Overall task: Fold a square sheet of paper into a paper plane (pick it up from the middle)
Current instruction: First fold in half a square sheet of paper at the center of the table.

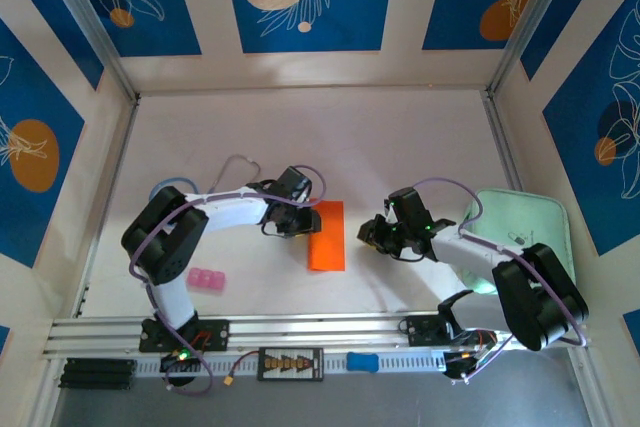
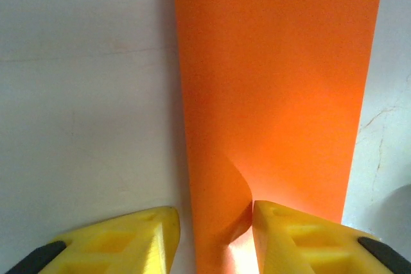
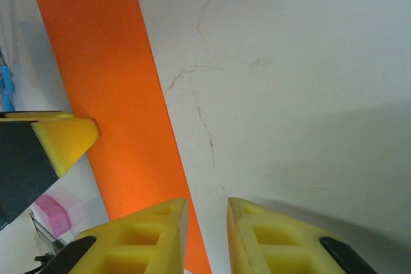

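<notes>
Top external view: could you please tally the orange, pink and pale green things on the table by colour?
Orange: 1, the sheet of paper
Pink: 1, the small block
Pale green: 1, the tray
Total: 3

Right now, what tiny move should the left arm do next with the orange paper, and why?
Probably close the left jaws. They stand apart astride one edge of the orange paper, which curls up a little between them, so a gentle pinch could catch it. The right jaws hover apart at the other edge.
</notes>
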`<state>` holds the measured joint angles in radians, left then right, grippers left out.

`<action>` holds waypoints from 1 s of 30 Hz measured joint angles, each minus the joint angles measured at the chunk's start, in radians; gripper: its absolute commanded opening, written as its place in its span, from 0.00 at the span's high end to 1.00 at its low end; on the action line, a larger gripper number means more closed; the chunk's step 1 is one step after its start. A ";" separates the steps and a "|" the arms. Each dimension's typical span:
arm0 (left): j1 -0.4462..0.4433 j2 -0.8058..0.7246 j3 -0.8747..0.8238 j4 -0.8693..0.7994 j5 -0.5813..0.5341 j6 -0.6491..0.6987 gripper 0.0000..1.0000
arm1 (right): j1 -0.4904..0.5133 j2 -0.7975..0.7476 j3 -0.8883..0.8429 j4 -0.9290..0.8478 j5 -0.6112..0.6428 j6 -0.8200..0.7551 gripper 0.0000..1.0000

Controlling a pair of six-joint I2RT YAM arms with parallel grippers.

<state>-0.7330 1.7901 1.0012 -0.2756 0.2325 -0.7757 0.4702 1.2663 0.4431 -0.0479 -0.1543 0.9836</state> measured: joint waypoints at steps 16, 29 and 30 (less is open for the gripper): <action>-0.003 0.001 0.002 -0.003 -0.010 -0.002 0.60 | 0.003 0.039 0.008 0.024 -0.021 -0.007 0.76; -0.003 0.013 0.019 -0.022 -0.009 -0.004 0.58 | 0.011 0.064 0.016 0.043 -0.042 -0.012 0.76; -0.004 0.014 0.022 -0.025 -0.009 -0.003 0.57 | 0.011 0.066 0.016 0.044 -0.043 -0.012 0.76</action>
<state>-0.7368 1.8038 1.0233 -0.3004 0.2234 -0.7788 0.4808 1.3319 0.4595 -0.0036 -0.1978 0.9718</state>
